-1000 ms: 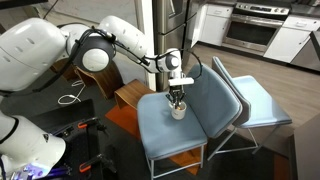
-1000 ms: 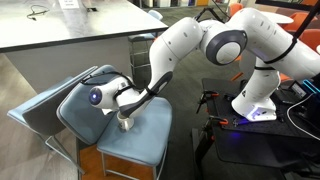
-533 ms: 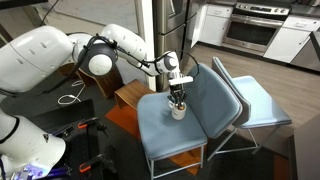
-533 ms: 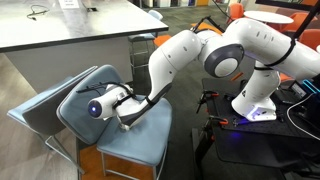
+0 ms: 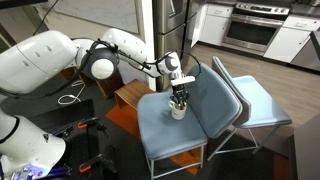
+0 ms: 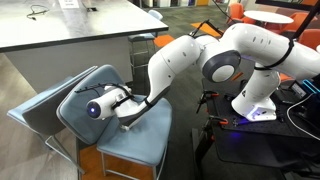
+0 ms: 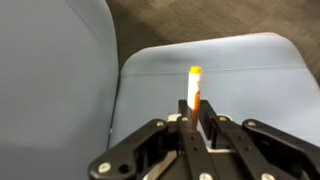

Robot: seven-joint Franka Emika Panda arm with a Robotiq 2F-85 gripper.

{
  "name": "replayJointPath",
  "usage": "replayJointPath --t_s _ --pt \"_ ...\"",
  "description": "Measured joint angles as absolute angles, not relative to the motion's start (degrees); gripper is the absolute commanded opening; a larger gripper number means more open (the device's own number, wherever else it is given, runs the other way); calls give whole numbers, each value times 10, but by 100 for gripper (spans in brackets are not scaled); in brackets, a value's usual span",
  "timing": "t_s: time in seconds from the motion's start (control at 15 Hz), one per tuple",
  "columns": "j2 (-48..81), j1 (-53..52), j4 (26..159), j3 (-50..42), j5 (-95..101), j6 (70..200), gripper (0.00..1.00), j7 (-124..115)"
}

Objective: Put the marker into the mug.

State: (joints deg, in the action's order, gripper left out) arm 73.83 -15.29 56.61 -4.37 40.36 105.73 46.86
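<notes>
My gripper (image 5: 179, 99) hangs fingers down over the blue chair seat (image 5: 160, 135), right above the small white mug (image 5: 178, 112) that stands on it. In the wrist view the gripper (image 7: 194, 118) is letting go of the marker (image 7: 194, 88), a thin stick that looks pale with an orange side here and pokes out past the fingertips. The mug itself does not show clearly in the wrist view. In an exterior view the gripper (image 6: 124, 112) covers most of the mug.
The chair's blue backrest (image 5: 215, 95) rises close beside the gripper. A second blue chair (image 5: 262, 108) stands behind it. A wooden stool (image 5: 130, 95) is at the seat's far side. A counter (image 6: 60, 30) stands behind the chair.
The arm's upper links have shifted a little. The gripper has stayed over the mug, now letting go of the marker.
</notes>
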Motion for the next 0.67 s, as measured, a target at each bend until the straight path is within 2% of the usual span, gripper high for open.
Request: replayJointPath --t_s 0.4,0.67 --pt "739 -147 548 -40 389 1056 97 470" --pt "707 -109 547 -5 323 1050 100 517"
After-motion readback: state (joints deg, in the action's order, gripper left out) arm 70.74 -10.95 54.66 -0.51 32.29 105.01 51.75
